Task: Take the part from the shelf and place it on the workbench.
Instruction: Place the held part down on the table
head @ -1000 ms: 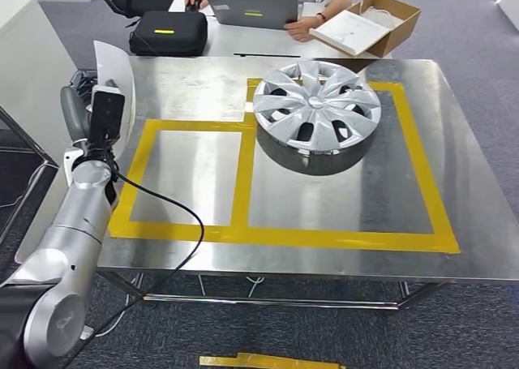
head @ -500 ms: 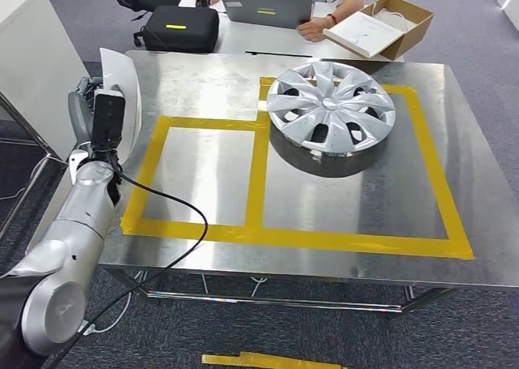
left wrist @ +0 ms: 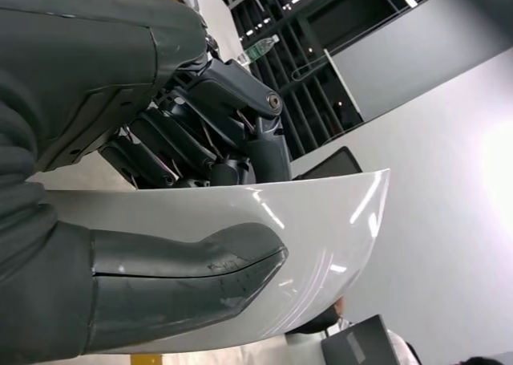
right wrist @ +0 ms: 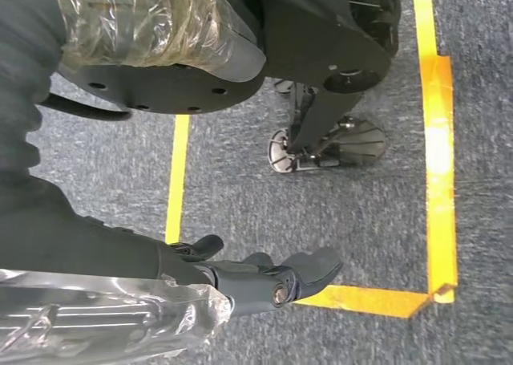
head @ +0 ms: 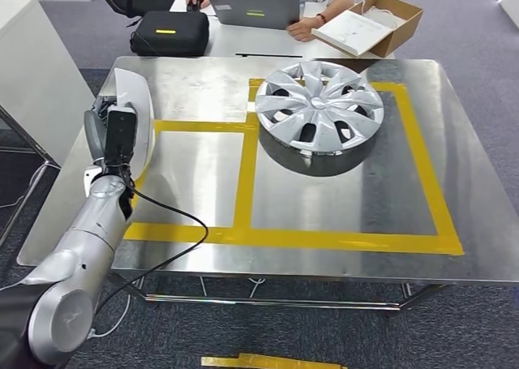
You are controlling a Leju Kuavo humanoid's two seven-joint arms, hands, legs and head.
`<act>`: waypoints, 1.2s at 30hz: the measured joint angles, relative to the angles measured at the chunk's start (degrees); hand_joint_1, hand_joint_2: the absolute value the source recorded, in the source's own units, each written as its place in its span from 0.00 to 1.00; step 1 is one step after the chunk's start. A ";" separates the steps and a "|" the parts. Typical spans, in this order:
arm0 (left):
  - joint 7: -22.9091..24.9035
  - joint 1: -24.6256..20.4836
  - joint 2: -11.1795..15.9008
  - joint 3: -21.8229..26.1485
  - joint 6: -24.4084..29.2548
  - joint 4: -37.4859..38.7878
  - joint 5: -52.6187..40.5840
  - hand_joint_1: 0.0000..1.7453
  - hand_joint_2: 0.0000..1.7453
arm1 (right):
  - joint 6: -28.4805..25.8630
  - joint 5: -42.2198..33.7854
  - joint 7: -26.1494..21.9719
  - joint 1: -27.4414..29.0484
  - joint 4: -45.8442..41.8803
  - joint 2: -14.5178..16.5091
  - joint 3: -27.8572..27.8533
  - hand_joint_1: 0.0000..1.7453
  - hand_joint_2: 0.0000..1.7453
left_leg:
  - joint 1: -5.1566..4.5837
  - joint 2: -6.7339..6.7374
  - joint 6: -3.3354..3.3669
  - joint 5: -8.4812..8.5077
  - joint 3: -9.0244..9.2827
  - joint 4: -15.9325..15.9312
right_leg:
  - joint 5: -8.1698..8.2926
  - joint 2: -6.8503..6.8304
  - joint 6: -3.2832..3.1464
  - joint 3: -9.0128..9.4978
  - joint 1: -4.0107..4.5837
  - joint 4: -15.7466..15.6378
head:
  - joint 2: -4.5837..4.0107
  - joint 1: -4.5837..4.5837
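The left hand [head: 109, 126] grasps a white part [head: 135, 109] above the workbench [head: 202, 89] edge, apparently not yet set down.

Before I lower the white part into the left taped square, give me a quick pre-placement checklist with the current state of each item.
1. Grip: left hand holds the white part, thumb on one face, fingers on the other: ok.
2. Part over target: white part hangs above the left edge of the left taped square, not centred: not ok.
3. Target surface free: bare metal shows inside the square: ok.
4. Hubcap sits apart in the right taped square: ok.
5. Right hand hangs over the carpet, holding nothing: ok.
6. Black cable drapes across the tape near the workbench front edge; snag risk: cannot tell.
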 joint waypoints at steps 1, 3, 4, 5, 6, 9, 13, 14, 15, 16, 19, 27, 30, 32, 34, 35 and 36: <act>-0.07 -0.05 -0.08 0.01 -0.03 0.05 0.02 1.00 1.00 | -0.01 0.00 -0.01 -0.05 0.00 0.00 0.07 0.00 1.00 | -0.03 -0.02 0.24 0.61 1.18 -2.44 | -0.17 0.02 0.29 -0.11 0.11 0.21 | 0.00 0.03; -0.31 -0.02 -0.30 0.06 -0.08 0.27 0.13 1.00 1.00 | -0.02 0.04 -0.02 -0.07 0.00 0.00 0.11 0.00 1.00 | -0.25 -0.08 0.96 0.41 1.81 -3.84 | -0.28 0.04 0.82 -0.34 0.26 0.38 | 0.00 0.04; -0.55 0.04 -0.41 0.14 -0.05 0.40 0.23 1.00 1.00 | -0.03 0.09 -0.02 -0.05 0.00 -0.01 0.11 0.00 1.00 | -0.24 -0.06 1.38 0.48 1.77 -3.84 | -0.30 0.03 1.08 -0.37 0.19 0.31 | 0.00 0.03; -0.90 0.07 -0.56 0.24 -0.03 0.52 0.32 1.00 1.00 | -0.03 0.16 -0.02 -0.02 0.00 -0.03 0.13 0.00 1.00 | -0.19 -0.05 1.77 0.55 1.79 -3.96 | -0.60 -0.01 1.37 -0.58 0.13 0.57 | 0.00 0.05; -1.24 0.08 -0.77 0.36 -0.02 0.61 0.39 1.00 1.00 | -0.04 0.26 -0.02 -0.03 0.00 -0.04 0.14 0.00 1.00 | -0.10 -0.04 2.18 0.63 1.82 -4.08 | -1.35 -0.04 1.68 -1.14 0.07 1.63 | 0.00 0.19; -1.81 0.36 -1.55 0.62 -0.53 0.75 0.43 1.00 1.00 | -0.01 0.59 -0.05 -0.06 0.00 -0.06 0.24 0.00 1.00 | -0.04 -0.04 2.91 0.66 1.83 -4.20 | -6.13 -0.12 2.31 -5.91 -0.08 11.42 | 0.00 0.53; -1.96 1.24 -2.47 0.62 -1.65 0.84 0.36 1.00 1.00 | 0.20 0.92 -0.17 -0.12 0.00 -0.10 0.49 0.00 1.00 | -0.21 -0.09 2.96 0.60 1.88 -4.19 | -4.79 -0.12 2.15 -7.46 -0.09 13.53 | 0.00 0.51; -2.00 1.31 -2.74 0.54 -1.87 0.83 0.31 1.00 1.00 | 0.29 0.99 -0.21 -0.12 0.00 -0.14 0.53 0.00 1.00 | -0.22 -0.14 2.92 0.58 1.93 -4.19 | -2.67 -0.13 1.90 -5.50 -0.07 9.45 | 0.00 0.54; -2.05 1.34 -2.99 0.43 -2.00 0.83 0.24 1.00 1.00 | 0.37 1.08 -0.25 -0.14 0.00 -0.19 0.56 0.00 1.00 | -0.33 -0.20 2.80 0.54 1.94 -4.17 | -1.23 -0.14 1.65 -3.41 0.03 5.47 | 0.00 0.53; -2.09 1.39 -3.21 0.33 -2.02 0.83 0.16 1.00 1.00 | 0.43 1.15 -0.29 -0.19 0.00 -0.22 0.61 0.00 1.00 | -0.43 -0.24 2.60 0.53 1.92 -4.15 | -0.34 -0.13 1.43 -1.81 0.11 2.45 | 0.00 0.50; -2.15 1.84 -3.85 0.14 -2.01 0.84 0.01 1.00 1.00 | 0.49 1.41 -0.33 -0.21 0.00 -0.23 0.89 0.00 1.00 | -0.51 -0.26 1.77 0.72 1.88 -4.18 | -0.16 0.02 0.91 -0.61 0.30 0.40 | 0.00 0.41; -2.22 3.04 -4.44 -0.04 -2.02 0.89 0.02 1.00 1.00 | 0.55 1.55 -0.45 -0.11 0.01 -0.24 1.45 0.00 1.00 | -0.28 -0.08 0.03 -6.62 -5.20 11.73 | 0.38 -0.03 -0.41 -0.06 -0.20 -0.40 | 0.00 -0.25; -2.22 3.16 -4.49 -0.10 -2.29 0.90 0.08 1.00 1.00 | 0.57 1.62 -0.52 -0.07 0.02 -0.23 1.55 0.00 1.00 | -0.32 -0.07 0.48 -1.27 -0.98 3.10 | 0.24 0.11 -0.20 0.06 -0.14 -0.22 | 0.00 -0.26; -2.25 3.04 -4.75 -0.19 -2.68 0.90 0.25 1.00 1.00 | 0.59 1.67 -0.64 -0.12 0.02 -0.22 1.59 0.00 1.00 | -0.44 -0.08 1.02 0.44 1.95 -2.95 | 0.04 0.13 0.25 -0.10 0.09 0.04 | 0.00 -0.20; -2.33 2.93 -5.11 -0.32 -2.73 0.90 0.39 1.00 1.00 | 0.56 1.73 -0.70 -0.13 0.02 -0.23 1.61 0.00 1.00 | -0.62 -0.14 1.59 0.22 2.57 -4.43 | -0.02 0.08 0.81 -0.28 0.17 0.10 | 0.00 -0.15; -2.37 2.88 -5.25 -0.43 -2.58 0.90 0.43 1.00 1.00 | 0.53 1.77 -0.68 -0.13 0.02 -0.24 1.62 0.00 1.00 | -0.57 -0.15 1.93 0.33 2.59 -4.49 | -0.08 0.04 1.10 -0.40 0.10 0.08 | 0.00 -0.18; -2.38 2.80 -5.39 -0.59 -2.37 0.90 0.48 1.00 1.00 | 0.49 1.80 -0.66 -0.13 0.01 -0.25 1.65 0.00 1.00 | -0.48 -0.14 2.25 0.42 2.67 -4.64 | -0.44 0.02 1.40 -0.62 0.03 0.45 | 0.00 -0.15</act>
